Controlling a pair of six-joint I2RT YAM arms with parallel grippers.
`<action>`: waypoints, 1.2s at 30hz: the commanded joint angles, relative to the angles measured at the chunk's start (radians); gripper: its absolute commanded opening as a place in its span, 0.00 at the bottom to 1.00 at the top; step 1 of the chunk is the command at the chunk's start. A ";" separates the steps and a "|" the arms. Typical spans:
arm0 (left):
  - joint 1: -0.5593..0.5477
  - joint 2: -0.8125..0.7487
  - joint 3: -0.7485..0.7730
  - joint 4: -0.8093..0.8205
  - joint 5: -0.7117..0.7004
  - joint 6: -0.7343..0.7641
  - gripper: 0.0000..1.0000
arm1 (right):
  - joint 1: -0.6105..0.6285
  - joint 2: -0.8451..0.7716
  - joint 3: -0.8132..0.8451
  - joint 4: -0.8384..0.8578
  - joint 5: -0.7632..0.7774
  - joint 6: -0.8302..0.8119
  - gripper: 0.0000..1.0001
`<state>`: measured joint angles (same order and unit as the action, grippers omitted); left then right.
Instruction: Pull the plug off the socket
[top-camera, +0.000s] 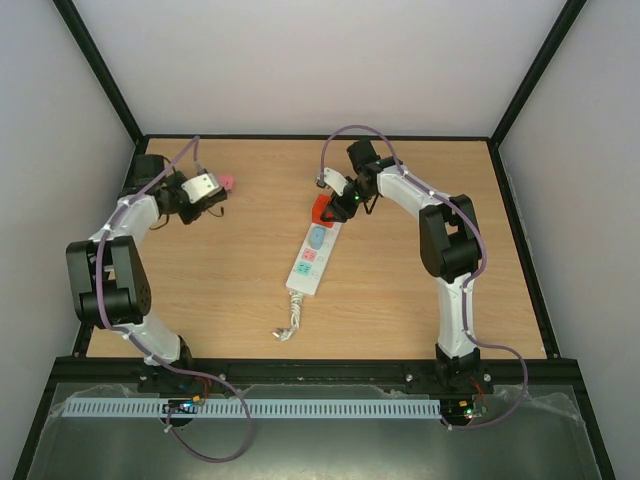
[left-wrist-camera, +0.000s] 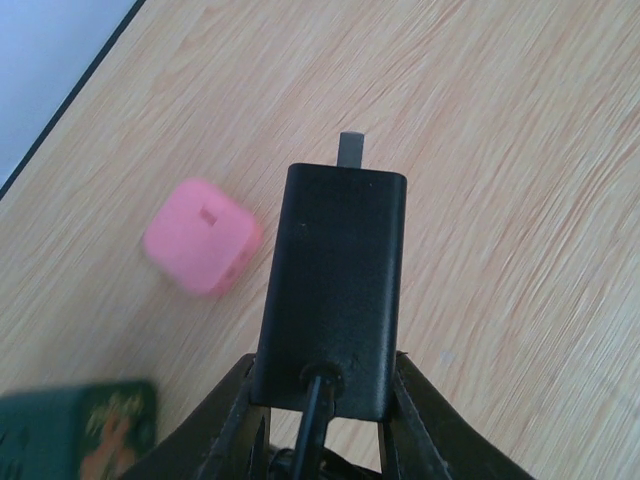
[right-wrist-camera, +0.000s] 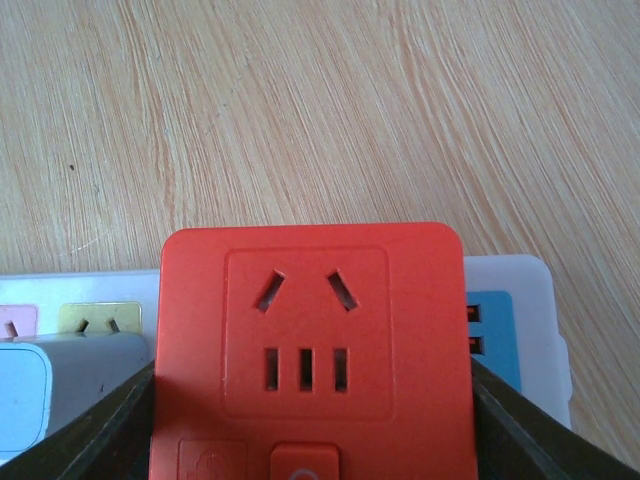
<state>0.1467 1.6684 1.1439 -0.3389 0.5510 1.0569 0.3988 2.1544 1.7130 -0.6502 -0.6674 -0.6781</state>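
Right wrist: right gripper (right-wrist-camera: 310, 440) clamps red plug (right-wrist-camera: 310, 340) on socket (top-camera: 312, 255).
Left arm (top-camera: 110, 280) stretches to the desk's (top-camera: 400, 300) far-left corner, left gripper (left-wrist-camera: 325, 400) pinching a black block (left-wrist-camera: 335, 280).

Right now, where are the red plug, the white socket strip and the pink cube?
red plug (right-wrist-camera: 310, 320): right wrist view, centre of its front face.
white socket strip (top-camera: 310, 258): top external view, middle of its body.
pink cube (left-wrist-camera: 203, 236): left wrist view, centre of its upper face.

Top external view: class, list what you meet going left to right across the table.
Left gripper holding black plug → pink cube → socket; red adapter overlaps the socket, so left out.
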 joint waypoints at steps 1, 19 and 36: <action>0.090 -0.062 0.007 -0.050 -0.041 0.095 0.14 | -0.020 0.046 -0.023 -0.054 0.098 0.054 0.44; 0.198 -0.169 -0.218 0.108 -0.243 0.234 0.16 | -0.020 0.026 0.022 -0.065 0.033 0.084 0.59; 0.118 -0.149 -0.412 0.288 -0.310 0.176 0.23 | -0.021 0.016 0.049 -0.091 0.016 0.086 0.69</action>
<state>0.2749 1.5265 0.7509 -0.1055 0.2527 1.2449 0.3855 2.1559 1.7332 -0.6857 -0.6662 -0.6048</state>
